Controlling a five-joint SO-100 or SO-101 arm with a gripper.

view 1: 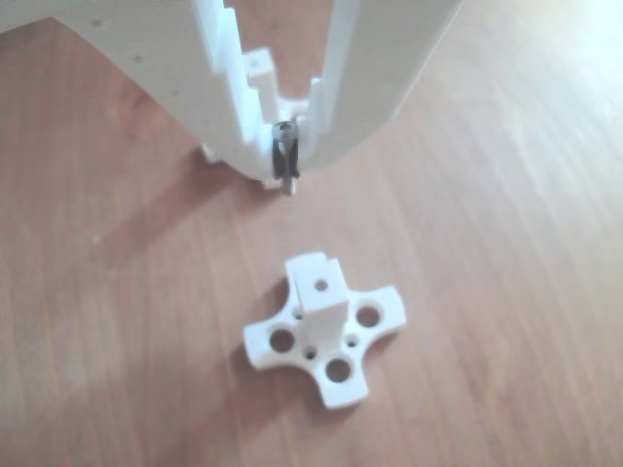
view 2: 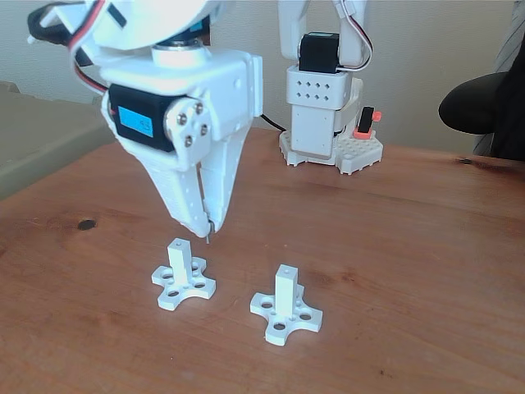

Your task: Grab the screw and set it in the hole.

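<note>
My white gripper [view 1: 284, 173] is shut on the screw [view 1: 285, 156], a thin silver pin that hangs point down between the fingertips. In the fixed view the gripper [view 2: 205, 228] hovers just above and right of the left white post [view 2: 180, 261], with the screw tip [view 2: 210, 239] poking out below the fingers. That post stands on a cross-shaped base [view 1: 336, 375] with round holes, and the post top has a small hole [view 1: 320, 286]. The screw is in the air, apart from the post.
A second white post on a cross base [view 2: 285, 308] stands to the right on the wooden table [view 2: 410, 271]. The arm's base [view 2: 321, 123] sits at the back. A dark object [view 2: 484, 103] is at the right edge.
</note>
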